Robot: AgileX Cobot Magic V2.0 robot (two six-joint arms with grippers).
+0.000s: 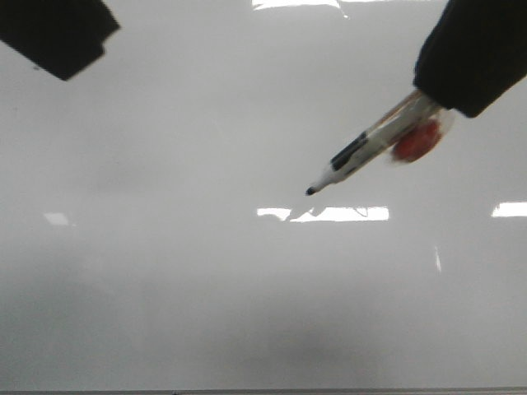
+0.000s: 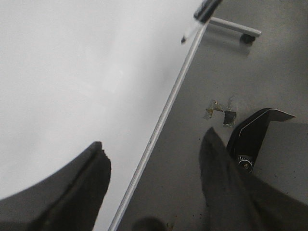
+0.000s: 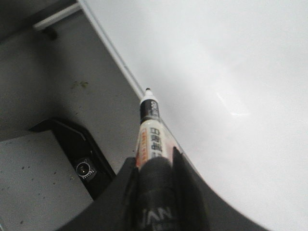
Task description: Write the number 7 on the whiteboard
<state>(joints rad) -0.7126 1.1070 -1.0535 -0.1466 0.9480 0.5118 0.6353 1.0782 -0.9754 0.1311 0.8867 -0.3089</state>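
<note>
The whiteboard (image 1: 165, 247) is glossy pale grey and fills nearly the whole front view; it also shows in the left wrist view (image 2: 72, 72) and the right wrist view (image 3: 231, 72). The number 7 does not show in any view. My right gripper (image 1: 445, 82) (image 3: 155, 161) is shut on a black-tipped marker (image 1: 354, 156) (image 3: 150, 130), which slants down to the left over the board's middle. I cannot tell whether its tip touches the board. A blurred red part (image 1: 416, 141) sits beside the marker's barrel. My left gripper (image 1: 58, 33) (image 2: 154, 154) is open and empty at the upper left.
Bright rectangular light reflections (image 1: 338, 214) lie across the board. Its thin metal edge (image 2: 163, 115) borders a grey floor (image 2: 269, 72). A black bracket (image 2: 250, 139) (image 3: 82, 159) and a white bar (image 2: 236, 26) (image 3: 55, 17) lie on that floor.
</note>
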